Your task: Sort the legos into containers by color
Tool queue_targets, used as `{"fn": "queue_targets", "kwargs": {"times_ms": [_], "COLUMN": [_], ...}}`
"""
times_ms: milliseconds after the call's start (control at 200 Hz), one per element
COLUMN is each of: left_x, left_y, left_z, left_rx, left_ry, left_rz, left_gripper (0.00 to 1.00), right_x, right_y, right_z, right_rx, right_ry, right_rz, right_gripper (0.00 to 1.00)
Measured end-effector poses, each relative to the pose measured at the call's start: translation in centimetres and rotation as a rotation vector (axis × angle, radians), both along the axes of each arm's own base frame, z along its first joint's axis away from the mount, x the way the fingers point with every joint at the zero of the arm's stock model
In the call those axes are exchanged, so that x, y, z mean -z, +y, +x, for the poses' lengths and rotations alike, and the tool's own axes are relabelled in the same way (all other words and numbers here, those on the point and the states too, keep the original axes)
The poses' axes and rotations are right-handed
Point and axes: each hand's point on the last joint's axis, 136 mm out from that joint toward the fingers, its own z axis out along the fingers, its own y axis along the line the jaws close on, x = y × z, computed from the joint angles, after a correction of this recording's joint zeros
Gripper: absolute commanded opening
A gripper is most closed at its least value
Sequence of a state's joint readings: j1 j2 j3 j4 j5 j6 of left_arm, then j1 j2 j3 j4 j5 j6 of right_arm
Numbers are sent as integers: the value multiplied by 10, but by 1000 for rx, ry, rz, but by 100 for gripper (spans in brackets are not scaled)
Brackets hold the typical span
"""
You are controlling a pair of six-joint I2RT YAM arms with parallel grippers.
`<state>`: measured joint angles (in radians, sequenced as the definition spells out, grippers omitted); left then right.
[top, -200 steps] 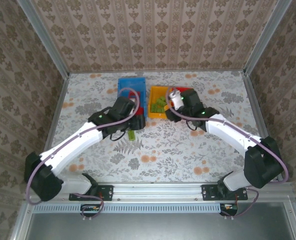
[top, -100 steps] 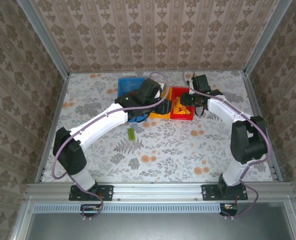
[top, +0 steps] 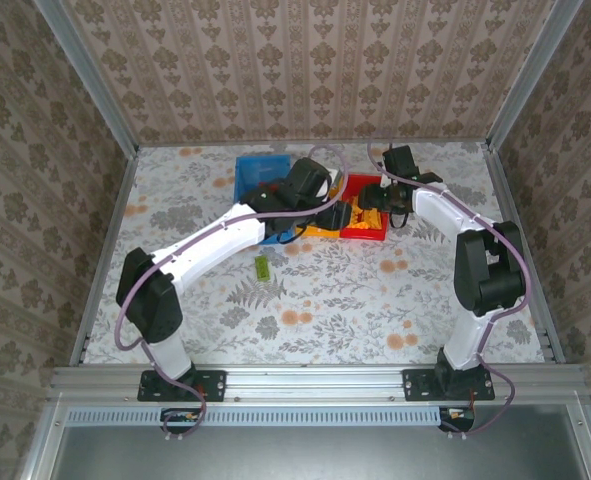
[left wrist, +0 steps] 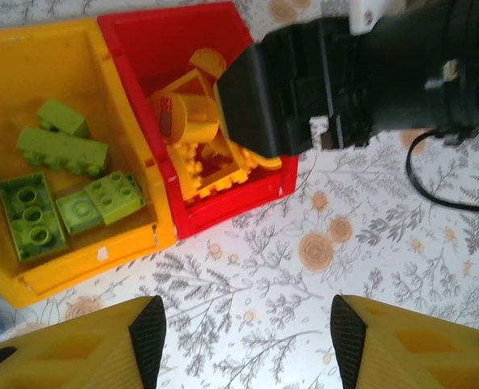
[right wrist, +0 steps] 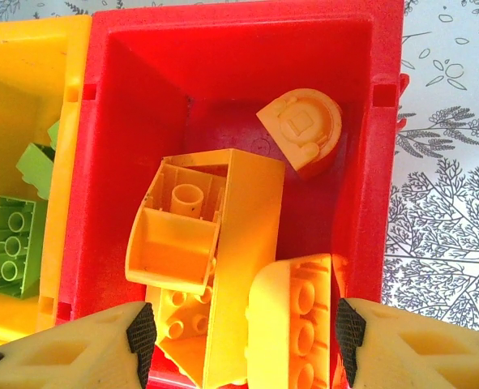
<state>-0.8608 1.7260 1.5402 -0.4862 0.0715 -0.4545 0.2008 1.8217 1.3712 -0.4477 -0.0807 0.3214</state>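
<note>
My right gripper hangs open over the red bin, which holds several orange-yellow legos. Several orange bricks lie between its pads. My left gripper is open and empty above the bare table, just in front of the yellow bin and red bin. Several green legos lie in the yellow bin. From above, both grippers meet over these two bins. One green lego lies loose on the table.
The blue bin stands left of the yellow bin, partly under my left arm. In the left wrist view, the right arm's black wrist overhangs the red bin. Metal rails edge the flowered table.
My left arm swung from beside the loose green lego over to the yellow and red bins. My right gripper moved over the red bin and opened, leaving an orange brick there.
</note>
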Motion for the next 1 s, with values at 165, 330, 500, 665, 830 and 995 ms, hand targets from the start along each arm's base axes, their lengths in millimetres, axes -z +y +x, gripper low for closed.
{"fn": "queue_targets", "kwargs": {"times_ms": [165, 330, 500, 665, 830, 995], "left_x": [17, 43, 92, 130, 152, 179], "left_y": [38, 107, 159, 179, 181, 183], "left_z": [-10, -24, -41, -57, -54, -49], "left_rx": [-65, -234, -400, -476, -505, -523], "left_ry": [47, 142, 287, 398, 443, 490], "left_rz": [50, 103, 173, 246, 287, 348], "left_gripper": [64, 70, 80, 82, 79, 68], "right_x": [-19, -61, -57, -28, -30, -39], "right_y": [5, 54, 127, 162, 178, 179], "right_z": [-6, -45, -119, -172, -189, -188], "right_rx": [-23, -213, -503, -677, -738, -738], "right_ry": [-43, -216, -312, -269, -282, -311], "right_rz": [-8, -23, 18, 51, 82, 94], "right_gripper": [65, 72, 80, 82, 82, 82]}}
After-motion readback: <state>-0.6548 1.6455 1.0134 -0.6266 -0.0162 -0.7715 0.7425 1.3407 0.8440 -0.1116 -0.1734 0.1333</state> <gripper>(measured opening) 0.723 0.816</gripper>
